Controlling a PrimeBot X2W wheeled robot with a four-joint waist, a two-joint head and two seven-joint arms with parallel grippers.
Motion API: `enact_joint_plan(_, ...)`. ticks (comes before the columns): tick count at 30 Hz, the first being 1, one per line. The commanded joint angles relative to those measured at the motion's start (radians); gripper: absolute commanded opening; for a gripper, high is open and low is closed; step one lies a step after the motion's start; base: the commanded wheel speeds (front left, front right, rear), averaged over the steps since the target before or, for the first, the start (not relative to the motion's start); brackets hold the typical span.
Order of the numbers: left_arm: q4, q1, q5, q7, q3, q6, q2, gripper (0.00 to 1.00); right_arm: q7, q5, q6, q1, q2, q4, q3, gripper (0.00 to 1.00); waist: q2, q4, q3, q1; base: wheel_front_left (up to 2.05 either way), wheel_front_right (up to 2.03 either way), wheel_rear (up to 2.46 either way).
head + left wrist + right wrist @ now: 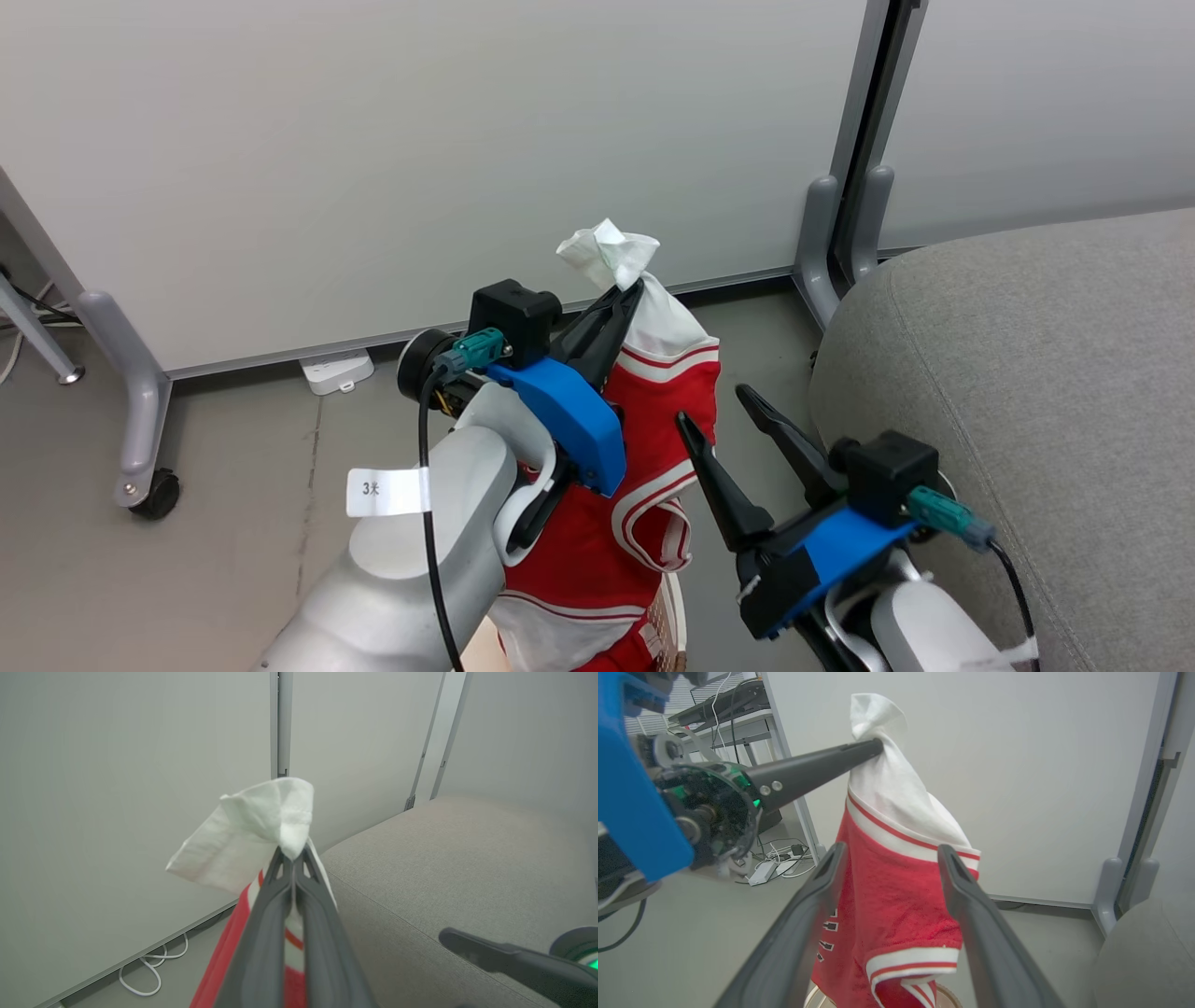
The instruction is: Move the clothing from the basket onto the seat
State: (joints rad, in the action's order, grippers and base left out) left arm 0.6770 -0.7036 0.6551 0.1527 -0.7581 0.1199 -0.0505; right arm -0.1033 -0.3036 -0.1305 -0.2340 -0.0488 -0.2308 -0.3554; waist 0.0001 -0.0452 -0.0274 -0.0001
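Observation:
A red sports garment (653, 420) with a white panel and striped trim hangs in the air, pinched at its white top by my left gripper (633, 286), which is shut on it. The left wrist view shows that gripper (293, 853) shut on the white fabric (252, 830). Just right of the hanging cloth, my right gripper (715, 407) is open and holds nothing. In the right wrist view its fingers (817, 891) frame the garment (896, 896), which bears dark lettering. The grey seat (1027, 373) lies to the right. A bit of the basket (950, 997) shows below the cloth.
Pale grey partition panels (420, 140) stand behind, with a castor foot (149, 485) at the left and a post foot (822, 243) by the seat. A white power strip (336, 371) and cables (149, 970) lie on the floor.

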Motion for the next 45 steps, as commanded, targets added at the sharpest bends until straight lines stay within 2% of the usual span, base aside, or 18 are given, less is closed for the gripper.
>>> enact_joint_plan(1,0.001,-0.002,0.005,0.006,-0.002,-0.006,0.000,0.00,0.006,-0.009,0.000,-0.020,-0.003,-0.001,-0.007,1.00,-0.0001,-0.002,0.002,0.0001,0.00,0.00,0.00)
enact_joint_plan(7,0.002,-0.012,0.014,0.008,-0.013,-0.007,0.000,0.00,0.060,-0.042,0.000,-0.182,-0.003,-0.101,-0.062,1.00,-0.0001,-0.003,0.012,0.0001,0.00,0.00,0.00)
enact_joint_plan(15,-0.018,-0.016,0.043,0.008,-0.048,-0.006,0.000,0.00,0.088,-0.083,0.000,-0.358,-0.003,-0.334,-0.129,1.00,-0.0001,0.012,0.022,0.0001,0.00,0.00,0.00)
enact_joint_plan(20,-0.038,-0.019,0.072,0.007,-0.075,-0.003,0.000,0.00,0.075,-0.071,0.000,-0.432,-0.003,-0.486,-0.194,1.00,-0.0001,0.022,0.024,0.0001,0.00,0.00,0.00)
enact_joint_plan(25,-0.052,-0.023,0.094,0.012,-0.096,-0.001,0.000,0.00,0.047,-0.098,0.000,-0.474,-0.003,-0.581,-0.263,1.00,-0.0001,0.027,0.020,0.0001,0.00,0.00,0.00)
enact_joint_plan(26,-0.052,-0.024,0.098,0.011,-0.100,-0.001,0.000,0.00,0.042,-0.106,0.000,-0.480,-0.003,-0.597,-0.277,0.46,-0.0001,0.028,0.019,0.0001,0.00,0.00,0.00)
enact_joint_plan(27,-0.052,-0.026,0.102,0.013,-0.103,-0.002,0.000,0.00,0.034,-0.112,0.000,-0.487,-0.003,-0.606,-0.291,0.00,-0.0001,0.028,0.018,0.0001,0.00,0.00,0.00)
enact_joint_plan(45,-0.010,-0.037,0.121,0.028,-0.110,-0.012,0.000,0.00,-0.060,-0.234,0.000,-0.537,-0.003,-0.716,-0.393,0.00,-0.0001,0.014,0.005,0.0001,0.00,0.00,0.00)
